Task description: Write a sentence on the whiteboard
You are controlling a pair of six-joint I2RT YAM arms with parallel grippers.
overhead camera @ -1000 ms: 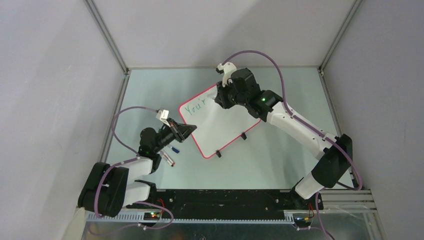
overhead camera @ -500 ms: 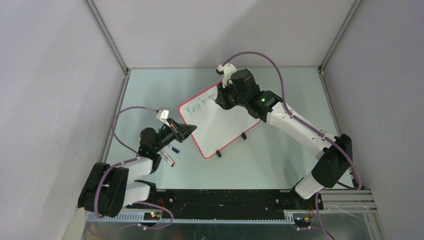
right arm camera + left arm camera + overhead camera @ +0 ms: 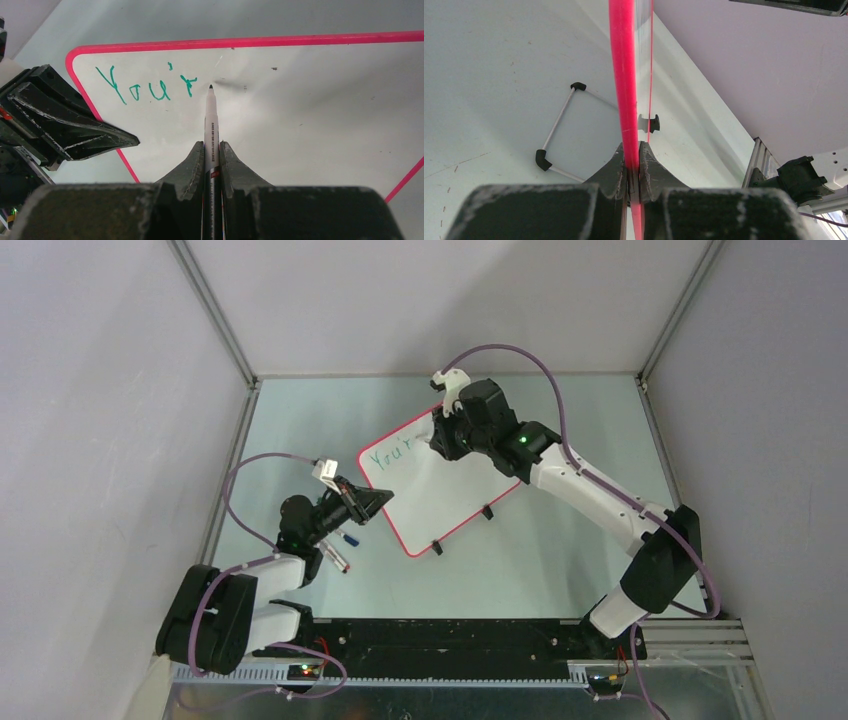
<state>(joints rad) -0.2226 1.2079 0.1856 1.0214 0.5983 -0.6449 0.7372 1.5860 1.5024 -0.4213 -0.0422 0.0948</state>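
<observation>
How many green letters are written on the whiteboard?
4, in a row near the whiteboard's corner: Y, o, u, then r after a small tick mark, just left of the marker tip. None seem hidden.

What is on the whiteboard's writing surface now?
The whiteboard carries green letters "You'r" near one corner; the marker in the right gripper points just beside them. From above, the right arm covers the far corner.
</observation>
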